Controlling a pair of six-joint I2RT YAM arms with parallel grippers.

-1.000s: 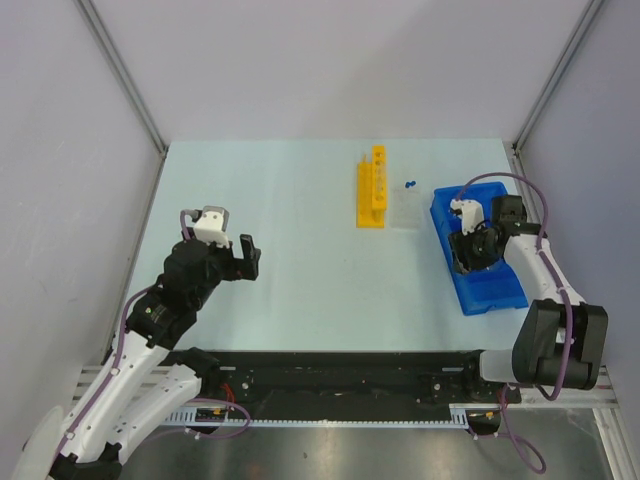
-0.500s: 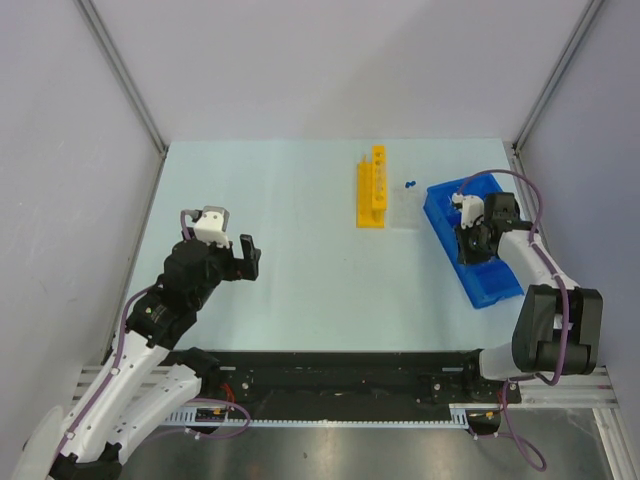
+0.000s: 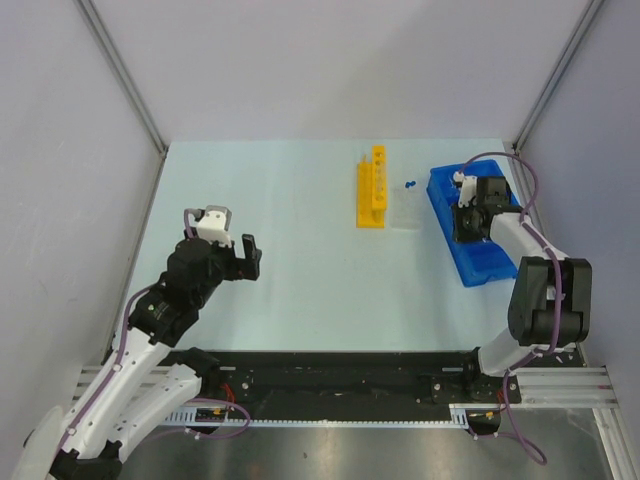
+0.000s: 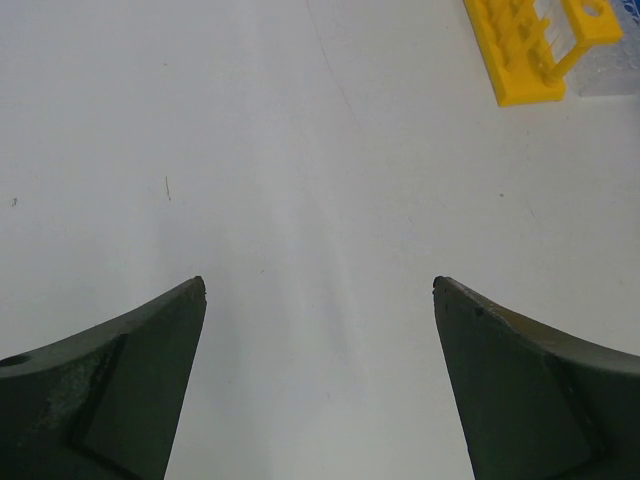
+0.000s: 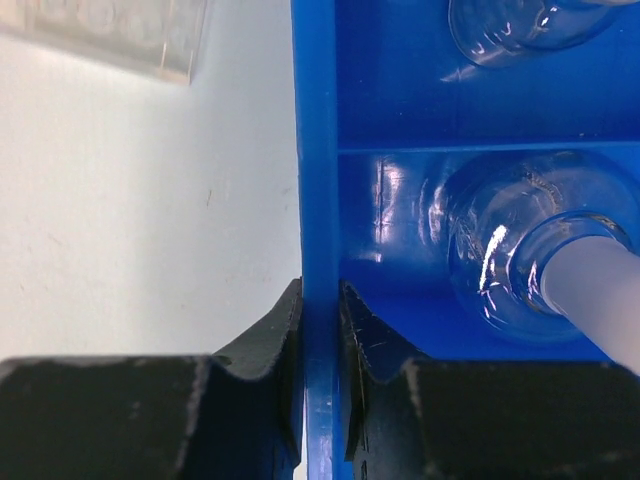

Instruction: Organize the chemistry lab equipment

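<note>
The blue compartmented bin (image 3: 486, 266) lies at the right of the table. My right gripper (image 3: 463, 224) is shut on its left wall (image 5: 318, 200), one finger outside and one inside. A small clear flask with a white stopper (image 5: 510, 250) lies in the compartment beside the jaws, and a small clear beaker (image 5: 515, 25) sits in the compartment beyond. The yellow holed tube rack (image 3: 373, 187) stands mid-table, with the clear tray (image 3: 405, 211) and thin blue-capped tubes (image 3: 409, 184) to its right. My left gripper (image 3: 222, 246) hovers open over bare table (image 4: 320, 285) at the left.
The clear tray's corner (image 5: 110, 35) lies just left of the bin. The yellow rack's end (image 4: 535, 45) shows at the top right of the left wrist view. Grey walls enclose the table on three sides.
My right gripper closed on the bin's left wall. The bin has slid toward the back of the table with it. The left arm has not moved.
</note>
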